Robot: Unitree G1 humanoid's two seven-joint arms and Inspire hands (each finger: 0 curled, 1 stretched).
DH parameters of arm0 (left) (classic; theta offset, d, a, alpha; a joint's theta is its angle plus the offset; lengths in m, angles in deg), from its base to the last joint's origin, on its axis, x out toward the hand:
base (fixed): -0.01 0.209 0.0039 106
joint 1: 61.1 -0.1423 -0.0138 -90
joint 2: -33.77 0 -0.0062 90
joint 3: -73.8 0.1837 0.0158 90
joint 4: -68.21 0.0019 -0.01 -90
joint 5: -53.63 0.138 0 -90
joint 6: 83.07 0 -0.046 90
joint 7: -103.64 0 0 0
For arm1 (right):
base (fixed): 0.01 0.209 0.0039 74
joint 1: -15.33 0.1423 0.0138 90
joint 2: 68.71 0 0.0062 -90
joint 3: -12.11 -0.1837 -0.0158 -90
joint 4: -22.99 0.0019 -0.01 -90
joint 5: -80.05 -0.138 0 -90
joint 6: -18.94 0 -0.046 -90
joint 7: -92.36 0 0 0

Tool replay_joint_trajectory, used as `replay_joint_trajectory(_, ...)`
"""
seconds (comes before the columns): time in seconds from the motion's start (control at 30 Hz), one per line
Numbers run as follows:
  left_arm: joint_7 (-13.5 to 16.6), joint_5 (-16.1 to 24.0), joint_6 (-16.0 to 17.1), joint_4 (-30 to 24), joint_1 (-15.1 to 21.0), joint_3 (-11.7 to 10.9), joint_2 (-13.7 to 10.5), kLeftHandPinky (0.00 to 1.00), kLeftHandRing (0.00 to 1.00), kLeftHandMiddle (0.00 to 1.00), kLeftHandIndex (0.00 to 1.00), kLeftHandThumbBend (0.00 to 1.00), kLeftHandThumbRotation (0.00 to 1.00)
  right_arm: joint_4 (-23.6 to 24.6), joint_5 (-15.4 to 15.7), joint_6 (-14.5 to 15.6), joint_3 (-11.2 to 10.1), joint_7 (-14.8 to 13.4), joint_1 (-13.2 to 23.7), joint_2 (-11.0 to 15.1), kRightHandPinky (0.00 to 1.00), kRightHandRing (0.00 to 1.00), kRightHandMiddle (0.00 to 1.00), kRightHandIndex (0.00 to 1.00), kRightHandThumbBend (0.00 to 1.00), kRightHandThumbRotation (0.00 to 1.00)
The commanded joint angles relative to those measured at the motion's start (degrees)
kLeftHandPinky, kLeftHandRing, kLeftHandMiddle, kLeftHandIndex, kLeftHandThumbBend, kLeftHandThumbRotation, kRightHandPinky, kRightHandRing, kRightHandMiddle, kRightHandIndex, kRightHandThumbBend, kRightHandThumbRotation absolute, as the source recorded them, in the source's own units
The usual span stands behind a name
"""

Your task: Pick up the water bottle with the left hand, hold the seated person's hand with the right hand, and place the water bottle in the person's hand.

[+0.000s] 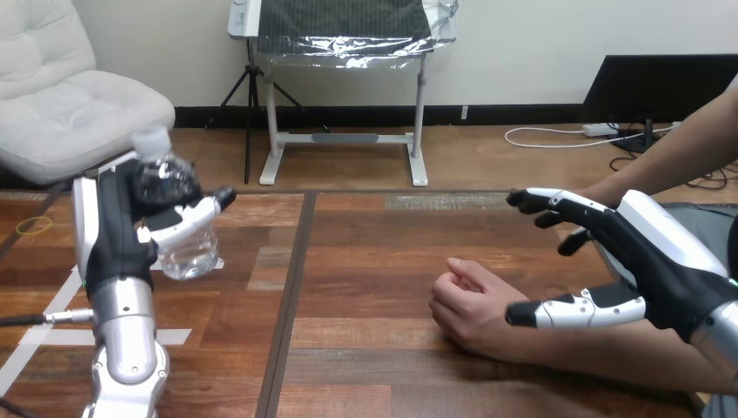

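Note:
My left hand [117, 228] is raised at the left of the head view, its fingers and thumb curled round a clear water bottle [178, 213] with a white cap. The bottle is off the table and leans to the left. The person's hand [466, 305] rests loosely fisted on the table right of the middle, its forearm running off to the right. My right hand [661, 252] hovers open over that forearm, fingers stretched left above the wrist and thumb low beside it. I see no contact between them.
A dark seam [294, 287] runs down the wooden table between my left hand and the person's hand. White tape marks [52, 335] lie at the lower left. A second forearm of the person [687, 157] shows at the upper right.

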Motion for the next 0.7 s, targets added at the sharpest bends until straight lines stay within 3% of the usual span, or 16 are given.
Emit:
replay_joint_trajectory(0.0, -0.99, 1.60, 0.45, -9.34, 2.34, 0.52, -0.67, 0.29, 0.37, 0.42, 0.43, 0.69, 0.00, -2.73, 1.02, -1.48, 0.55, 0.52, 5.49, 3.53, 0.64, 0.82, 0.85, 0.86, 1.00, 0.42)
replay_joint_trajectory(0.17, -1.76, 1.50, -0.07, -11.87, 1.74, 0.30, -0.54, 0.30, 0.37, 0.42, 0.43, 0.69, 0.00, -3.97, 1.66, -1.09, 0.88, 1.06, 5.93, 4.99, 0.68, 0.84, 0.86, 0.87, 1.00, 0.42)
replay_joint_trajectory(0.53, -2.76, 1.34, 0.79, -14.25, 1.09, -0.20, -0.63, 0.29, 0.36, 0.41, 0.42, 0.69, 0.00, -8.23, 3.80, -2.25, 2.02, 2.33, 7.61, 7.97, 0.88, 0.87, 0.88, 0.87, 1.00, 0.46)
replay_joint_trajectory(0.67, -3.16, 0.95, 0.94, -14.53, 1.04, -0.44, -0.55, 0.29, 0.36, 0.41, 0.42, 0.69, 0.00, -10.89, 5.11, -3.02, 3.13, 2.52, 8.64, 9.28, 0.90, 0.88, 0.88, 0.87, 1.00, 0.47)
